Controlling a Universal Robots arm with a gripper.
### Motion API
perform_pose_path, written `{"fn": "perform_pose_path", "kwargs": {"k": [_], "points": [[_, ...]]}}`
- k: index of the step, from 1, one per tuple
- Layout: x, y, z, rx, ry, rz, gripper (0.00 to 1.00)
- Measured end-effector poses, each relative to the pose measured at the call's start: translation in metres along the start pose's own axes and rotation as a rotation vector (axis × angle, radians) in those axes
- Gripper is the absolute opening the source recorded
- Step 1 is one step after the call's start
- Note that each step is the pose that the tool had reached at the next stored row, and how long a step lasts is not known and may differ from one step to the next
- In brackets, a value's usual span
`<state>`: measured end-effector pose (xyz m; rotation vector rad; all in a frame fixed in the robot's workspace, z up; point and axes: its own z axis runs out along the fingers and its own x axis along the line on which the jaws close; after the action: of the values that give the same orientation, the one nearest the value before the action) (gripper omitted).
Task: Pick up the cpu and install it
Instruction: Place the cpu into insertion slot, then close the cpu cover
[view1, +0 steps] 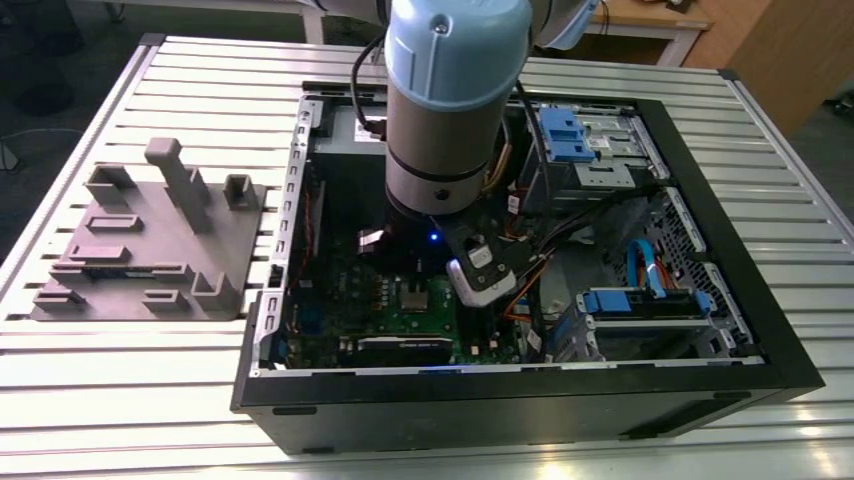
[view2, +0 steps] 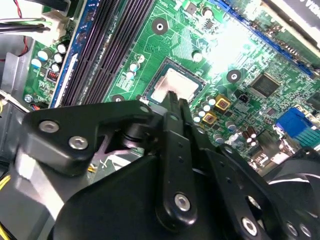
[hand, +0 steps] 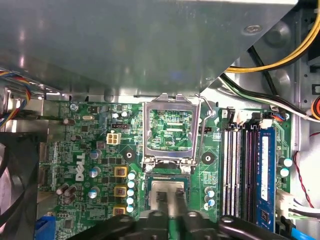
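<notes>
Jaws pressed nearly together, thin slit between, nothing pinched that I can see. Gripper (hand: 169, 196) tips sit right on the cpu (hand: 167, 186), which lies flat in its socket on the motherboard (hand: 80, 150) (silver top is plain in the second wrist view too (view2: 175, 82)). Socket bracket (hand: 146, 132) stands flipped open just beyond the chip, and the RAM slots (hand: 240, 170) are beside it. All this is inside the PC case (view1: 534, 390).

My read: install step, chip placed, not yet clamped. Next move needs a straight, no-drag motion so the chip isn't nudged off its seat.
</notes>
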<state>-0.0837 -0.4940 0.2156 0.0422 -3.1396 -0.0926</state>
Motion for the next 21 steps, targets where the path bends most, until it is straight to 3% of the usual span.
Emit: {"fn": "perform_pose_path", "kwargs": {"k": [1,2,21], "points": [[0.0000,0.0000,0.0000,0.0000,0.0000,0.000,0.19],[0.0000,0.0000,0.0000,0.0000,0.0000,0.000,0.10],[0.0000,0.0000,-0.0021,0.0005,0.0006,0.000,0.10]]}}
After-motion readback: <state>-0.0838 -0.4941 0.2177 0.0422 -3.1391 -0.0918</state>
